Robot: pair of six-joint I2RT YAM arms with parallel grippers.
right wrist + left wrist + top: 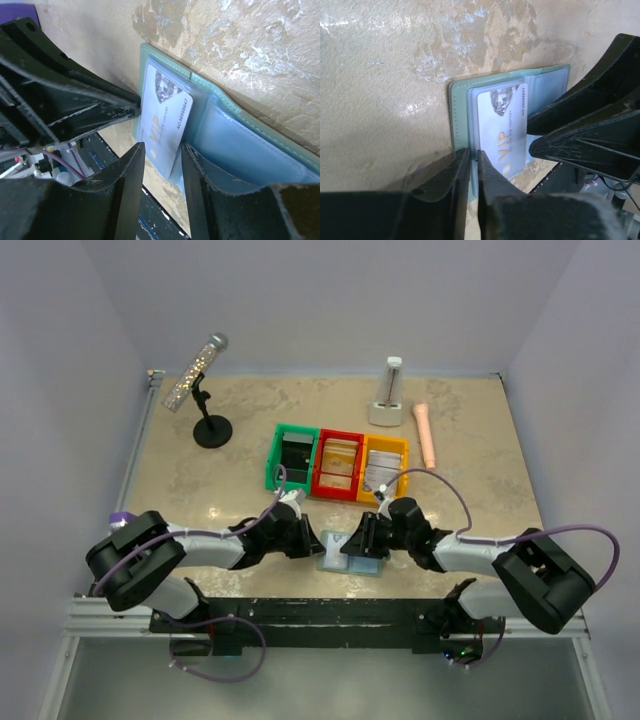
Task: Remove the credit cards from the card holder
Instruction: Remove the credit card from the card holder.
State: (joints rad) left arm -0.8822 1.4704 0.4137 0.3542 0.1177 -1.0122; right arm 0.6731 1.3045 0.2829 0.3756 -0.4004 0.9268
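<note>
The card holder lies open on the table near the front edge, pale blue inside with a grey-green rim. A pale credit card marked VIP sticks partway out of its left pocket. My left gripper is shut on the holder's near left edge, a thin strip of it between the jaws. My right gripper is open, and the card's free end lies between its jaws with gaps on both sides. The right pocket panel shows no card. Both grippers meet over the holder in the top view.
Green, red and yellow bins stand in a row just behind the holder. A microphone on a stand, a white upright device and a pink handle stand farther back. The black front rail is close.
</note>
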